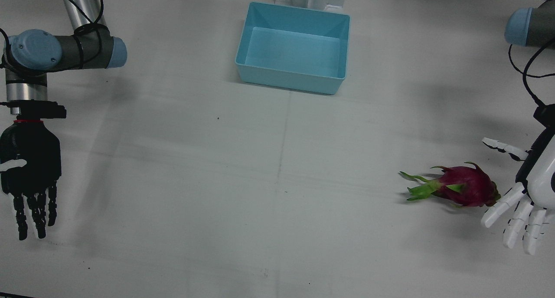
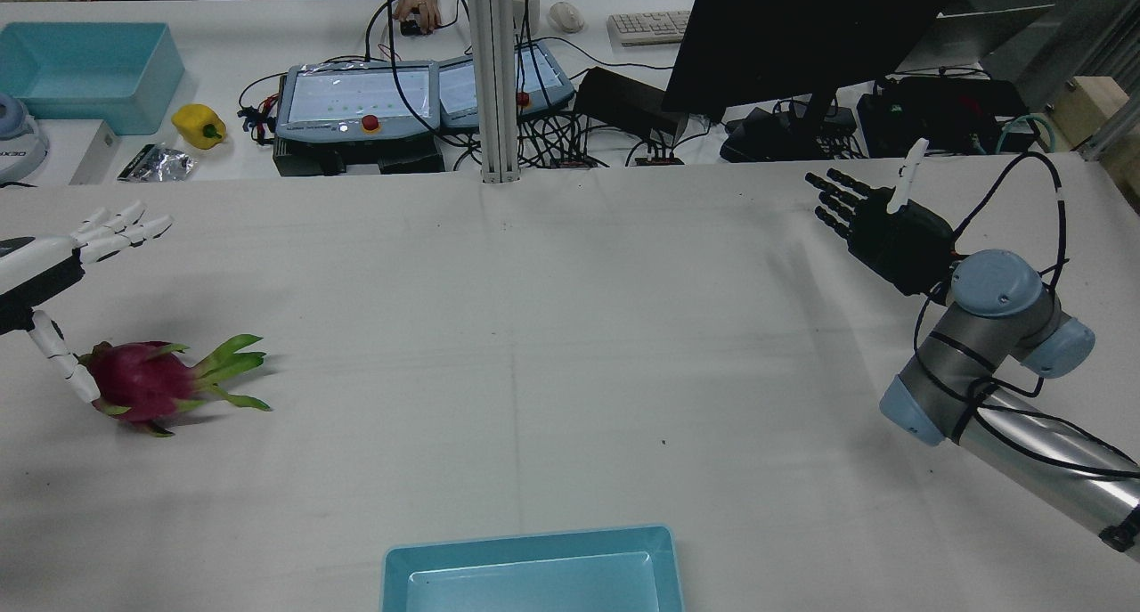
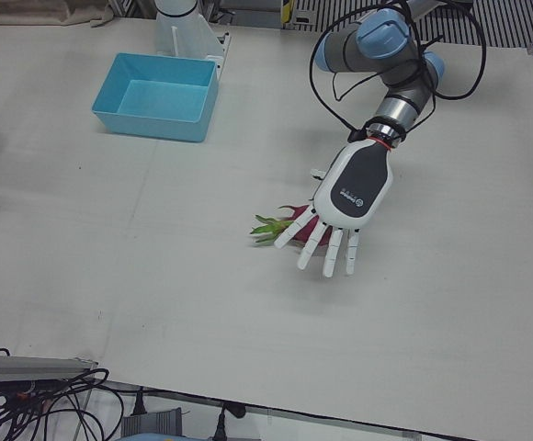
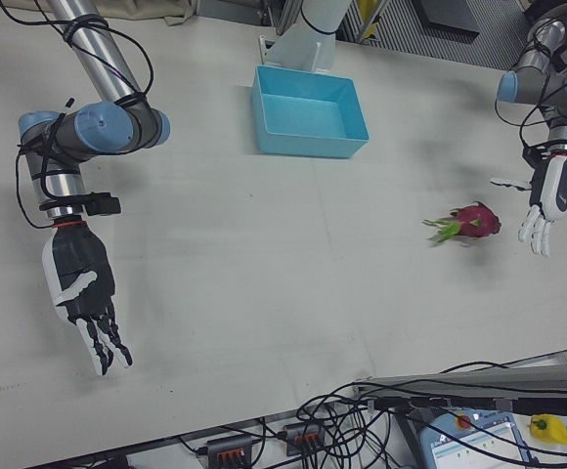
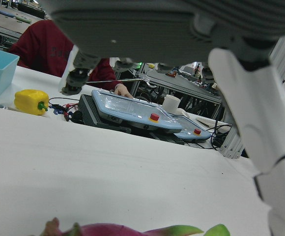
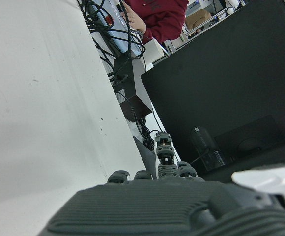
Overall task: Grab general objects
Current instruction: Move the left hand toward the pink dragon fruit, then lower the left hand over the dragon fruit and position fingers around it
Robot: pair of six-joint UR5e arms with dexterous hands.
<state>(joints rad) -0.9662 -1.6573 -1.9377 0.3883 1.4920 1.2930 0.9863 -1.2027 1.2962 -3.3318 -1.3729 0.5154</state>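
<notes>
- The dragon fruit (image 1: 466,186) lies on its side on the surface (image 1: 277,194), well apart from the blue bin (image 1: 295,46), out on my left arm's half.
- Its long axis runs across the surface: red body toward my left hand (image 1: 527,194), green leafy tips pointing away toward the centre.
- My left hand is right at the fruit's blunt red end, fingers (image 1: 498,209) spread wide and straight, holding nothing; thumb sticks out apart on the far side.
- In the rear view the thumb (image 2: 58,354) is down beside the fruit (image 2: 142,382); touching or just short, can't tell.
- Left hand view: fruit is just a strip at the bottom edge, below my palm, not yet between the fingers.
- My right hand (image 1: 29,176) is far off across the surface from the fruit, fingers extended and apart, empty.
- Judgement: left hand is clearly nearer; the grasp should close across the short axis of the red body, not the leaves.
</notes>
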